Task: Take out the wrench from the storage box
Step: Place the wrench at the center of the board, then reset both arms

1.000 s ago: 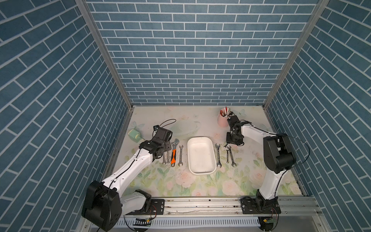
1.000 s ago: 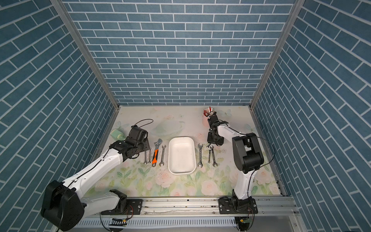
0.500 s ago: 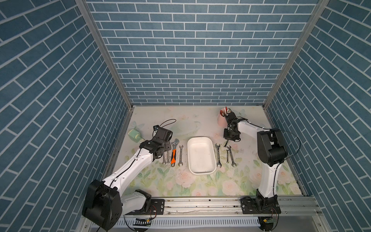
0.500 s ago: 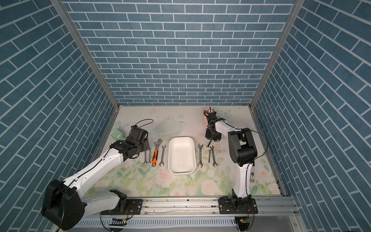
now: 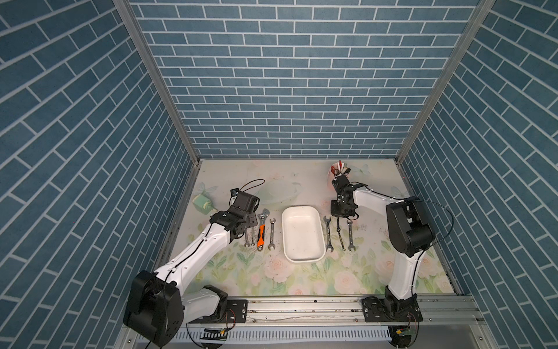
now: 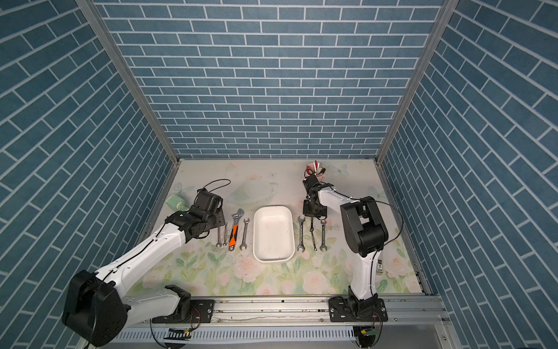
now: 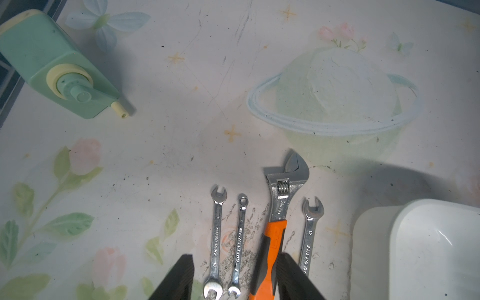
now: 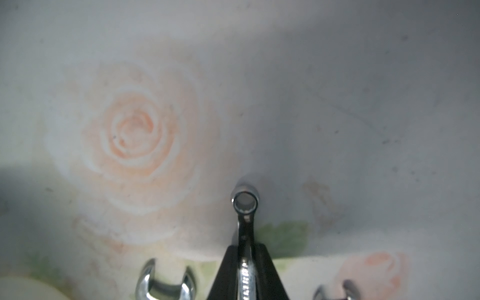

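Observation:
The white storage box [image 5: 284,232] [image 6: 255,232] lies in the middle of the table with nothing in it; its corner shows in the left wrist view [image 7: 376,233]. To its right lie four wrenches. My right gripper [image 5: 338,216] [image 6: 311,217] [image 8: 245,246] is shut on the far end of the farther thin middle wrench [image 5: 340,234] [image 6: 313,235] [image 8: 245,202], which lies on the mat. My left gripper [image 5: 252,223] [image 6: 222,222] [image 7: 235,257] stands open over several wrenches left of the box, among them an orange-handled one [image 5: 261,234] [image 7: 272,246].
A green hand-cranked device [image 5: 202,204] [image 7: 52,67] lies at the left edge. A pink pen cup [image 5: 338,170] [image 6: 315,170] stands behind the right gripper. Open-end wrenches [image 8: 165,283] flank the held one. Blue brick walls enclose three sides.
The right gripper's jaws have closed on the farther thin wrench, and the right arm's elbow has swung in toward the middle. The left arm has not moved.

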{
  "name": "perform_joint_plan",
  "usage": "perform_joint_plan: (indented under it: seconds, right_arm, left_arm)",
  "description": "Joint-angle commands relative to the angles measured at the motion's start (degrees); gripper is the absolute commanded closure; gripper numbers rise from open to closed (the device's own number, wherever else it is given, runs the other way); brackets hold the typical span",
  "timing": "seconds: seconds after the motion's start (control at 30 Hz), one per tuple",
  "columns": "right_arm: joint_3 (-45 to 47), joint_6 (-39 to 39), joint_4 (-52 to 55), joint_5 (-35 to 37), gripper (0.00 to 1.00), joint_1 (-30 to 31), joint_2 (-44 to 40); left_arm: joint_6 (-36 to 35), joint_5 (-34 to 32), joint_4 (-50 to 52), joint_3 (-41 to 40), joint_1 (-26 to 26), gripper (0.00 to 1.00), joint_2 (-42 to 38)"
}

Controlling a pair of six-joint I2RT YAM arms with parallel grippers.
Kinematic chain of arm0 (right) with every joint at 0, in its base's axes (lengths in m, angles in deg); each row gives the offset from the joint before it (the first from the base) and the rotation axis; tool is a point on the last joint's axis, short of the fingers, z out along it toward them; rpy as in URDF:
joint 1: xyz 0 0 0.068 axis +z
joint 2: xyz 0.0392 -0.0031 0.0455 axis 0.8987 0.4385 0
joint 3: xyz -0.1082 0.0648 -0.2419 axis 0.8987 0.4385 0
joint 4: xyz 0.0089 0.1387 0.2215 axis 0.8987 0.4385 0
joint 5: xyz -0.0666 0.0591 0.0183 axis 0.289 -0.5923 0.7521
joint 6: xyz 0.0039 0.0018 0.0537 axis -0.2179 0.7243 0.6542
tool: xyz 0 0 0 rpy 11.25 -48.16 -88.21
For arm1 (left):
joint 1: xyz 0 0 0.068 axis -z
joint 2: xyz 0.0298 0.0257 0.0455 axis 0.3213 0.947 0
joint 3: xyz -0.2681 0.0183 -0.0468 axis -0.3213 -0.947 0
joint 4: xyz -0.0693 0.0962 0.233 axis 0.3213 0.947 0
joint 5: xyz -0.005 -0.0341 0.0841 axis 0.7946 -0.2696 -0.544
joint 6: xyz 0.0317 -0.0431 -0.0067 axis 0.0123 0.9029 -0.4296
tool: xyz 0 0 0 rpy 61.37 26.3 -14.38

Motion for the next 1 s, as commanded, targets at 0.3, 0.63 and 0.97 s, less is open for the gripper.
perform_joint_plan:
  seconds: [0.3,0.63,0.97]
  right_arm:
    - [7.2,3.4,2.0,1.2,0.87,3.2,-4.2]
    - [9.4,2.2,1.5,0.1,0.65,3.2,-7.8]
    - [3.6,-1.1,2.0,8.8,0.41,1.2,-17.8]
  left_arm:
    - [0.1,0.4,-0.3,0.2,-0.3,0.43,-0.7]
    - [0.2,1.3,-0.8,-0.3,-0.3,0.43,-1.0]
    - [-2.2,-2.2,-6.0,0.8,-0.3,0.43,-1.9]
